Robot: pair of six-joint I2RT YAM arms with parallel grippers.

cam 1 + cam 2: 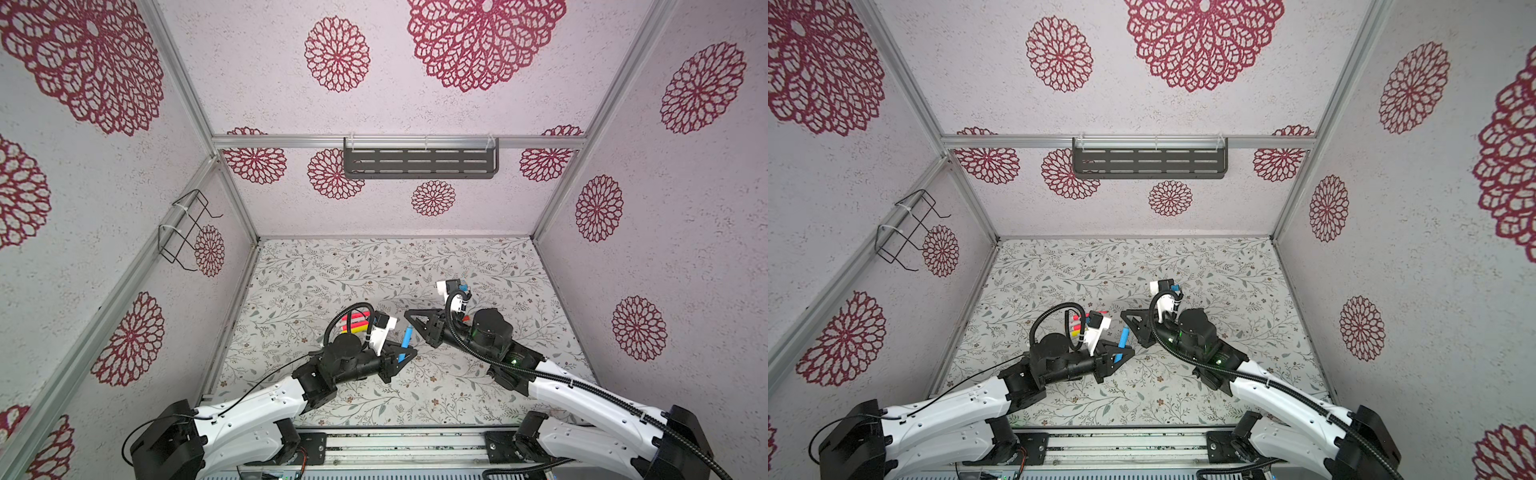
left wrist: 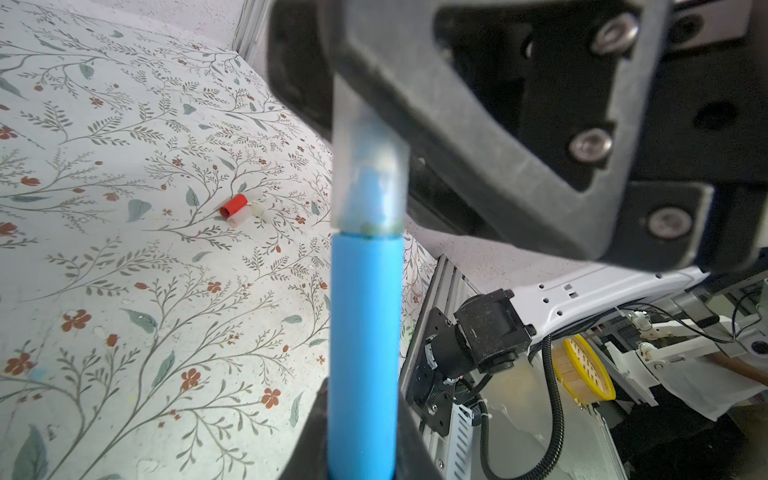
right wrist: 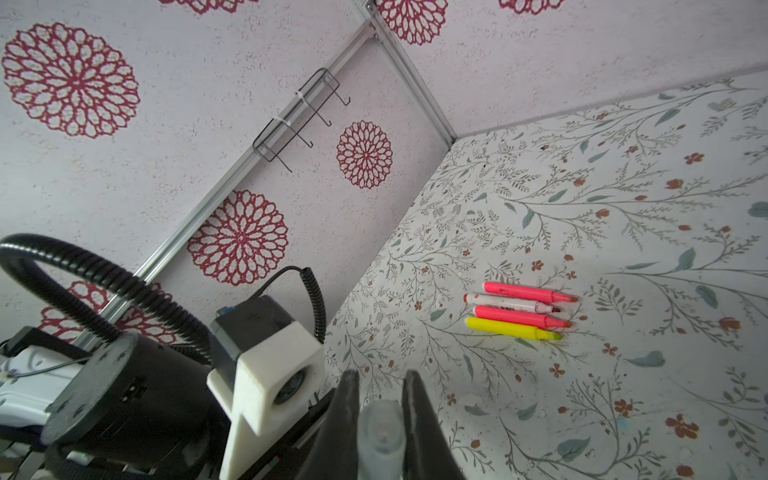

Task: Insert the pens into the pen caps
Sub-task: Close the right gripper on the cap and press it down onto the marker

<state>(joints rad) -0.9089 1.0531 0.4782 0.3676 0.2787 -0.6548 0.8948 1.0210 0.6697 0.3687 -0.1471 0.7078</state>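
Left pincer: my left pincer (image 1: 402, 355) is clenched on the barrel of a slim blue marker pen (image 2: 361, 332), which is held tilted above the floral-print counter (image 1: 374, 270).
Right pincer: my right pincer (image 3: 380, 386) is clenched on a stubby translucent plastic pen cap (image 3: 380, 432), one finger on each side.
Pen and cap: the cap sits over the blue pen's tip and blue shows through its wall. I cannot tell if it is fully seated.
Other pens: four marker pens (image 3: 517, 309), two pink, one white and one yellow, lie side by side on the counter.
Loose caps: a small red plastic cap (image 2: 233, 205) lies with two pale caps (image 2: 257, 210) just beside it.
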